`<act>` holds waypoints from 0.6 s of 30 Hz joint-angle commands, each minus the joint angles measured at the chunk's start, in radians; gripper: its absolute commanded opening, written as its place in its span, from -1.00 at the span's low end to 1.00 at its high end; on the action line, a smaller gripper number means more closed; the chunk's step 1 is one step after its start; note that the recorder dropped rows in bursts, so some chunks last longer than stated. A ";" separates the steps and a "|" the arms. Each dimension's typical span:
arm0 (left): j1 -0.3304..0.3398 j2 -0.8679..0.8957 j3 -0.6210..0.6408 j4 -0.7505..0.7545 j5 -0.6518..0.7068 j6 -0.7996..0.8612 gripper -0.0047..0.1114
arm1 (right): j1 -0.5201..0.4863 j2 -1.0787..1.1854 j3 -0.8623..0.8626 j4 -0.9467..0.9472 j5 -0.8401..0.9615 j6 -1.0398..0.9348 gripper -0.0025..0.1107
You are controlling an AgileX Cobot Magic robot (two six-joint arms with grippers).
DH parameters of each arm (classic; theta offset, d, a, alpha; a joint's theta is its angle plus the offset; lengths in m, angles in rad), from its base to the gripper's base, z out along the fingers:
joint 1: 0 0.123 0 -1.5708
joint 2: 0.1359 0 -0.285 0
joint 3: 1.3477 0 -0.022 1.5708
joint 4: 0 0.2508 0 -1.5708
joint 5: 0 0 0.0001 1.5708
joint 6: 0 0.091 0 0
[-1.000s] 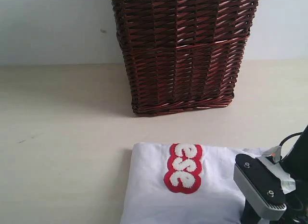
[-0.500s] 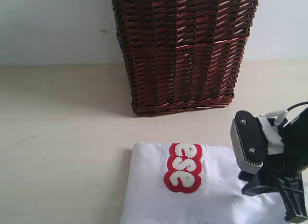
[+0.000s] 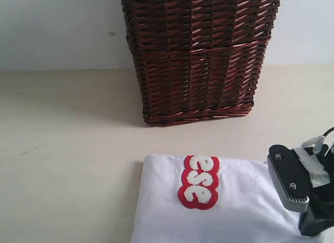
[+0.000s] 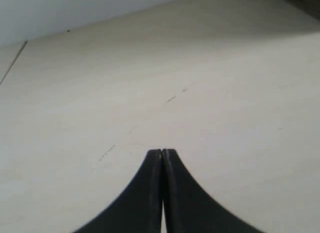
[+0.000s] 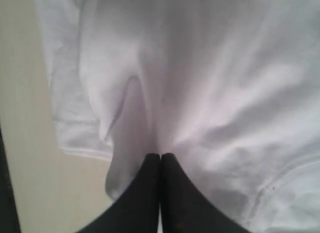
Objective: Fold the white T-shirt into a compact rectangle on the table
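The white T-shirt [image 3: 235, 211] lies partly folded on the table [image 3: 68, 149] at the front, its red-outlined fluffy letters [image 3: 198, 183] facing up. My right arm [image 3: 292, 183] hangs over the shirt's right edge, and its fingertips are hidden in the exterior view. In the right wrist view the right gripper [image 5: 160, 155] is shut, with the white T-shirt [image 5: 210, 93] puckered into creases that run to its tips. A hemmed edge [image 5: 75, 125] lies to one side on the table. My left gripper [image 4: 162, 151] is shut over the bare table [image 4: 150, 83], holding nothing.
A tall dark brown wicker basket [image 3: 198, 55] stands behind the shirt at the back centre. A pale wall [image 3: 52, 29] rises behind the table. A few small dark specks [image 4: 172, 98] mark the table surface.
The right gripper has gone from open to shut on the cloth. The right arm rose over the shirt's right side, then dropped lower and to the right.
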 commanded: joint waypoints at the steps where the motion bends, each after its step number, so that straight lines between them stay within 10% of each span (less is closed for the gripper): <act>1: 0.001 -0.008 -0.003 -0.010 -0.008 0.003 -0.92 | -0.002 -0.025 0.045 -0.068 0.005 0.003 -0.96; 18: 0.001 -0.008 -0.003 -0.010 -0.008 0.003 -0.92 | -0.002 -0.086 -0.023 0.168 -0.212 -0.076 -0.96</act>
